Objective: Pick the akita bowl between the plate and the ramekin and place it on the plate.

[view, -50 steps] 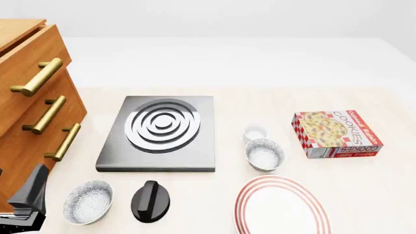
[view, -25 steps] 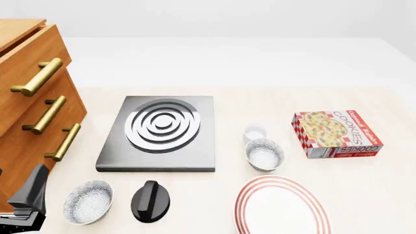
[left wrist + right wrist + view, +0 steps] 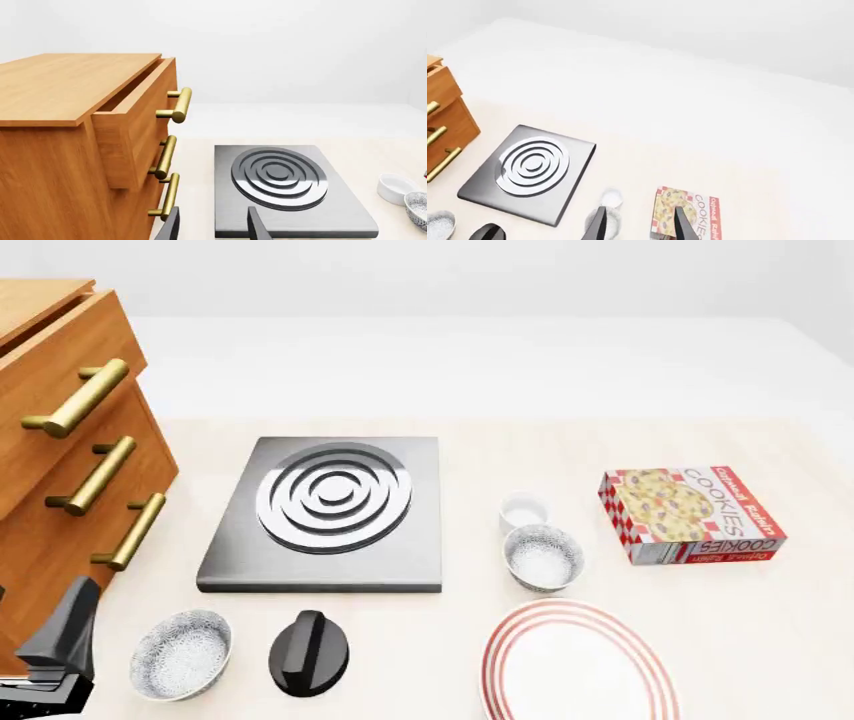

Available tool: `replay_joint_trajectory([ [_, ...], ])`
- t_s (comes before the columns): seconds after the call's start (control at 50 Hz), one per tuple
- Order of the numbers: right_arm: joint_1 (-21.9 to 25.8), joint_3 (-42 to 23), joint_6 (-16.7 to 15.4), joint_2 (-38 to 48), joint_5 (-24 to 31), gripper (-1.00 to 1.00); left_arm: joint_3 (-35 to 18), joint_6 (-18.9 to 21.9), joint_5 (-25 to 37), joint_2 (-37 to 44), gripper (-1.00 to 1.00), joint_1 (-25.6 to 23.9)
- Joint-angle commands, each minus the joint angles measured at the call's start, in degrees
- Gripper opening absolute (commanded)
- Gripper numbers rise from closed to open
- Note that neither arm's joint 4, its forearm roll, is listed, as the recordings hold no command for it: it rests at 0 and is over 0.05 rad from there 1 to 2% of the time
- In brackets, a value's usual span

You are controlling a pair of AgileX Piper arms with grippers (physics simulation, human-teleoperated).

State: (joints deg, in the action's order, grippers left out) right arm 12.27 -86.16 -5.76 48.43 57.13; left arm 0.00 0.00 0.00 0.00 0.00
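While both claws hang spread and empty, right claw (image 3: 635, 224) risks grabbing look-alike bowl (image 3: 180, 653), or clipping ramekin (image 3: 523, 509) beside akita bowl (image 3: 542, 557).

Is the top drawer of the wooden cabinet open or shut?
Open, partly. In the left wrist view the top drawer juts out beyond the cabinet front, with a dark gap showing under the top panel.

My left tool (image 3: 212, 225): two slim dark grey fingers, flat-sided, tapering, matte.
My right tool (image 3: 639, 225): same pair of dark, narrow fingers, plain, no markings I can see.
My left arm (image 3: 54, 645): angular black-and-grey housing at the front view's lower left corner, lighter grey facets, hard edges.
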Motion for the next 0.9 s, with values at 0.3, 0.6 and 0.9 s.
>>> replay_joint_trajectory([
  [0.3, 0.6, -1.1, 1.4, 16.0, 3.7, 1.00, 0.0, 0.0, 0.0, 0.0, 1.00, 0.0],
  [0.6, 5.2, 3.6, 6.6, 24.3, 2.2, 1.00, 0.0, 0.0, 0.0, 0.0, 1.00, 0.0],
  [0.9, 1.9, 6.7, 8.3, 29.8, -1.7, 1.00, 0.0, 0.0, 0.0, 0.0, 1.00, 0.0],
])
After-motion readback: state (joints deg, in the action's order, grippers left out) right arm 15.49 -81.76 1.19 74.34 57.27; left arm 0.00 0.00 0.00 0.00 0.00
